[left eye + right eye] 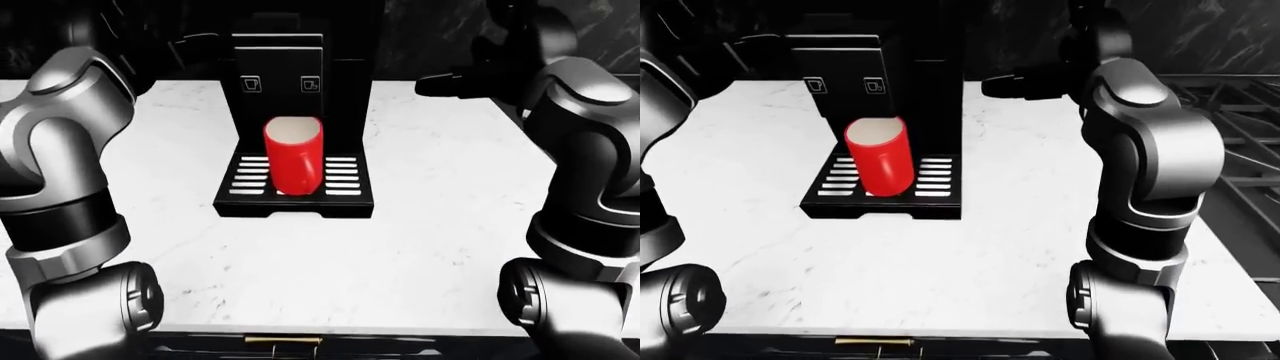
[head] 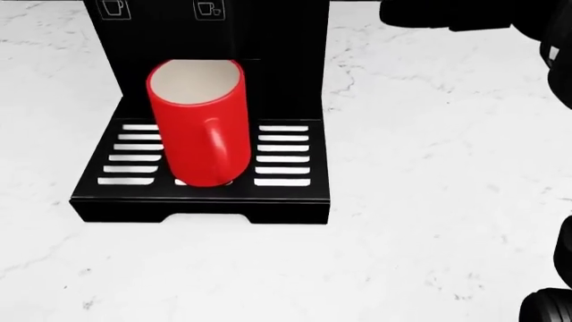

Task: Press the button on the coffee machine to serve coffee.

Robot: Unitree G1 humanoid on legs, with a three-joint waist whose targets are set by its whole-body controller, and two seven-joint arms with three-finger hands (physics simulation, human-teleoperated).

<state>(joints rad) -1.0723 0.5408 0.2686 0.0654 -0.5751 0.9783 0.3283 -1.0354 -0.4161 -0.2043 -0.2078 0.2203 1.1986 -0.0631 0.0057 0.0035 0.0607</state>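
Note:
A black coffee machine (image 1: 285, 56) stands on the white marble counter (image 1: 440, 225) at the top centre of the left-eye view. Two small cup-icon buttons show on its face, one on the left (image 1: 251, 84) and one on the right (image 1: 311, 85). A red mug (image 1: 293, 157) with a pale inside stands on the slatted drip tray (image 1: 342, 177) under the spout. My right hand (image 1: 1015, 86) is a dark shape just right of the machine at button height, apart from it. My left hand (image 1: 195, 49) is a dark shape at the machine's upper left. The fingers of both are too dark to read.
A dark marbled wall runs behind the counter. A black stove grate (image 1: 1230, 112) lies off the counter's right end. A brass drawer handle (image 1: 283, 340) sits below the counter's near edge. My two forearms (image 1: 60, 172) frame the left-eye view on both sides.

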